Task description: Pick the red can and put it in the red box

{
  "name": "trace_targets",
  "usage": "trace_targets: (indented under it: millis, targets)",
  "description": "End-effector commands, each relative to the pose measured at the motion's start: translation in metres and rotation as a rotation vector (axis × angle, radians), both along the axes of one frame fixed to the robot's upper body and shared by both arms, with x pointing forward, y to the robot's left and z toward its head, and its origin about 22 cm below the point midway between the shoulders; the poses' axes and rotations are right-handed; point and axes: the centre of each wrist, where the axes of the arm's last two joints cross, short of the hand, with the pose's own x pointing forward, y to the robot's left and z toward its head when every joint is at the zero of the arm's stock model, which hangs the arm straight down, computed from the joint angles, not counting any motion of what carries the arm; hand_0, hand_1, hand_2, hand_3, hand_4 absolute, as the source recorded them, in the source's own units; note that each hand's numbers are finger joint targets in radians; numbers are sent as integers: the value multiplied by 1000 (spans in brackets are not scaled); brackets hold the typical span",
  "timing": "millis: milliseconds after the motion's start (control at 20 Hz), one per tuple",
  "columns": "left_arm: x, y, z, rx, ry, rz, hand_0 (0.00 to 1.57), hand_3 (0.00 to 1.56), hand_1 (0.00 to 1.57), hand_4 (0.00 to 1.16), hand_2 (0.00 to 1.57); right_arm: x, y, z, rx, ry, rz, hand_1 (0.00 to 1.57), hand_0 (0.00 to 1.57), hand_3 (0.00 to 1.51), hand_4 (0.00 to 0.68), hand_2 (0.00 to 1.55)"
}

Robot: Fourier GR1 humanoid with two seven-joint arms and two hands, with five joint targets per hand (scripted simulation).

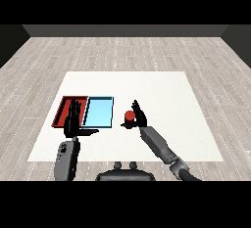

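Note:
The red can [129,117] stands upright on the white table, just right of the light blue tray [98,111]. My right hand [139,117] is against the can's right side, thumb reaching under its left, fingers still extended forward. The red tray [63,108] lies at the left, beside the blue one. My left hand [73,120] hovers over the red tray's right part with fingers straight and thumb stretched out to the right, holding nothing.
The white table [162,95] stretches wide to the right and behind the trays. Its front edge runs just below both forearms. Grey wooden floor surrounds it.

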Motion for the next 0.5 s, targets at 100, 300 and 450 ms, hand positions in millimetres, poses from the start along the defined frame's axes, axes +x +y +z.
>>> trace_targets:
  millis: [100,300,450]
  targets:
    - [-8,5,3,16,-6,9,0,0,0,0,0,-1,2,-10,9,18,1,0,0,0,0,0]
    - [2,-8,-4,-1,-6,10,0,0,0,0,0,3,3,-13,-6,0,-1,0,0,0,0,0]
    - [-4,10,-3,-6,9,13,0,0,0,0,0,10,8,-7,-48,30,-4,0,0,0,0,0]
